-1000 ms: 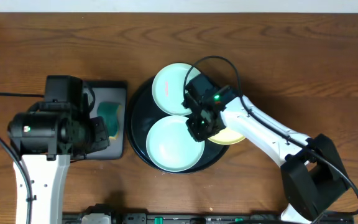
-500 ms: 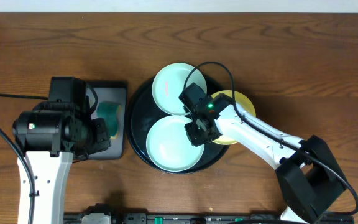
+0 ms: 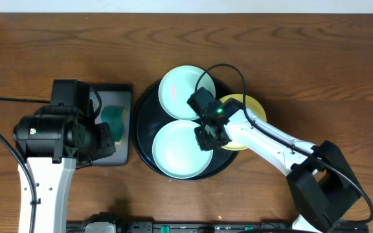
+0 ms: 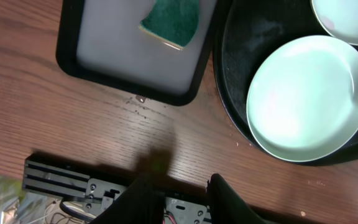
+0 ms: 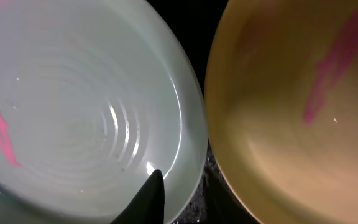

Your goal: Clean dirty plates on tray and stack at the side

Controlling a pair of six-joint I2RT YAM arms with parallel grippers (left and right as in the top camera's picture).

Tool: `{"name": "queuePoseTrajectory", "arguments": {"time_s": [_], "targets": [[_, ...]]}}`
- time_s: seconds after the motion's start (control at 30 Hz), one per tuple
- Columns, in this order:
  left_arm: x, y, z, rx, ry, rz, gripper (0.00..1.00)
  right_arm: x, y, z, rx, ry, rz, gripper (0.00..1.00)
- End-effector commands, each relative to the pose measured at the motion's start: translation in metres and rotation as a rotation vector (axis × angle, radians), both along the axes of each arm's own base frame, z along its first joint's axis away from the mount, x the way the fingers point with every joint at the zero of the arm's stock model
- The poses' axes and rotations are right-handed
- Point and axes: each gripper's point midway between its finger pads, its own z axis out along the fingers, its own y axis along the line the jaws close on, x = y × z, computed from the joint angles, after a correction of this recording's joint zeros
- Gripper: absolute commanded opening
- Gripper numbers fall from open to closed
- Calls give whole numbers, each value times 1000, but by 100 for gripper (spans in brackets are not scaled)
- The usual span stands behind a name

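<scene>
Right claw (image 3: 204, 134) at rim of near mint plate (image 3: 175, 153), opening unclear

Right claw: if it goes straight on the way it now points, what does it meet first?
Probably the rim of the mint plate, just under the right claw, close beside the yellow plate. How far above it hangs is unclear.

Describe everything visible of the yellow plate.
The yellow plate is small, round, shallow, pale yellow and glossy. A pink smear streaks its inside, so it looks uncleaned. It lies flat, face up, at the right side of the black tray, seemingly overhanging the rim. The right arm crosses above it, hiding its middle from overhead. A mint plate lies close beside it; whether they touch is unclear.
</scene>
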Motion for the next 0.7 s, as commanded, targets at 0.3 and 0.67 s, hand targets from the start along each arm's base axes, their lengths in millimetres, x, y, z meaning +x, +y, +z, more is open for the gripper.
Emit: {"name": "queuePoseTrajectory", "arguments": {"time_s": [0.3, 0.67], "targets": [[-1, 4, -2, 14, 10, 19, 31, -4, -6, -13, -19, 6, -47, 18], [0, 4, -2, 13, 6, 19, 31, 0, -3, -15, -4, -11, -48, 20]]}}
